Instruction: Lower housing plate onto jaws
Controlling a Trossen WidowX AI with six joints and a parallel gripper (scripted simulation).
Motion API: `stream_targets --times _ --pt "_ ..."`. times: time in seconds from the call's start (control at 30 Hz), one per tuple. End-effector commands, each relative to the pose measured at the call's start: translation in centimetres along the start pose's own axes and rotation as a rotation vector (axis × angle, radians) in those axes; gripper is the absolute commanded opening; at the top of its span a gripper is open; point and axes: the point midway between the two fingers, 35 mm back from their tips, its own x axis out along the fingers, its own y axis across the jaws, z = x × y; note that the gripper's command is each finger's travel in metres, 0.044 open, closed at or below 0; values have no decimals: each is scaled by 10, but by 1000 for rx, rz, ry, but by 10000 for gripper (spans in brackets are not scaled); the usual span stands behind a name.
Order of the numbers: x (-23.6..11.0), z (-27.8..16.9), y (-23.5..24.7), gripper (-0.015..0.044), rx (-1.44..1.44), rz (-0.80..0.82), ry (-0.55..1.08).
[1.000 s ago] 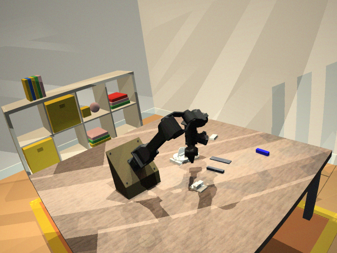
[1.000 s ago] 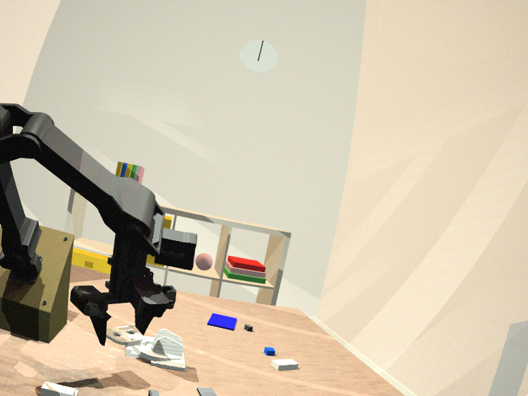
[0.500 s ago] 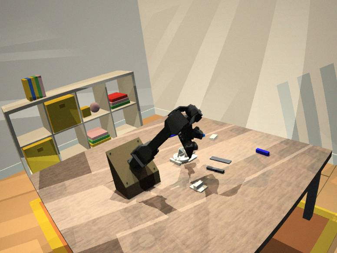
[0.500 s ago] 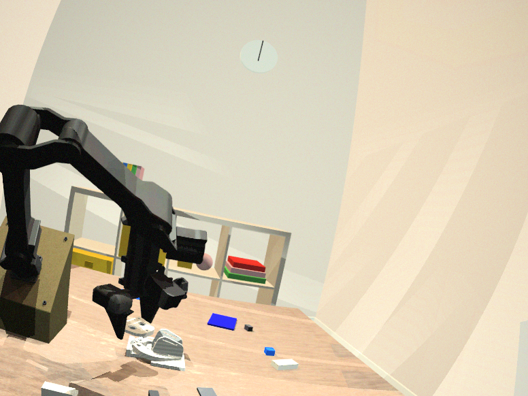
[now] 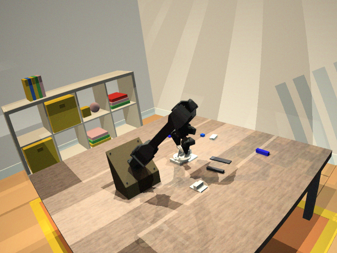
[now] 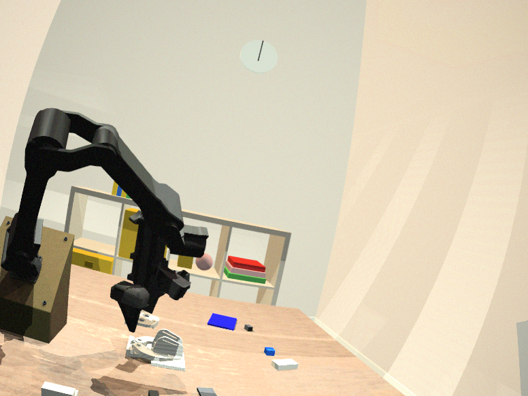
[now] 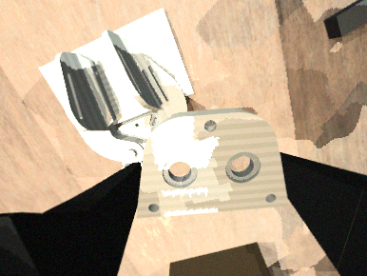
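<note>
The housing plate (image 7: 247, 133) (image 6: 149, 320) is pale, with two large ringed holes and three small ones. My gripper (image 7: 205, 164) (image 6: 141, 320) (image 5: 181, 149) is shut on its two side edges and holds it above the table. The white base (image 7: 147, 29) (image 6: 170, 365) (image 5: 179, 161) stands on the table, with two ribbed jaws (image 7: 86, 92) (image 6: 167, 341) on it, side by side. In the wrist view the base lies up and left of the plate, and the plate's upper left corner overlaps its near end. The stubs are partly hidden there; the height gap cannot be told.
Two dark bars (image 5: 220, 160) (image 5: 215, 169) and a white stepped piece (image 5: 198, 186) lie near the base. A long blue block (image 5: 262, 151), a white block (image 5: 213, 137) (image 6: 284, 364) and a blue slab (image 6: 222, 321) lie farther off. The arm's olive mount (image 5: 119, 166) stands behind.
</note>
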Motion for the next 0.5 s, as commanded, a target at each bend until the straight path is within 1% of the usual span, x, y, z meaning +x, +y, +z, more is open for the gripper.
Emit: stream_targets --times 0.0,0.47 --pt "-2 -1 14 351 -60 2 -9" --pt "2 -17 57 351 -296 -30 -17"
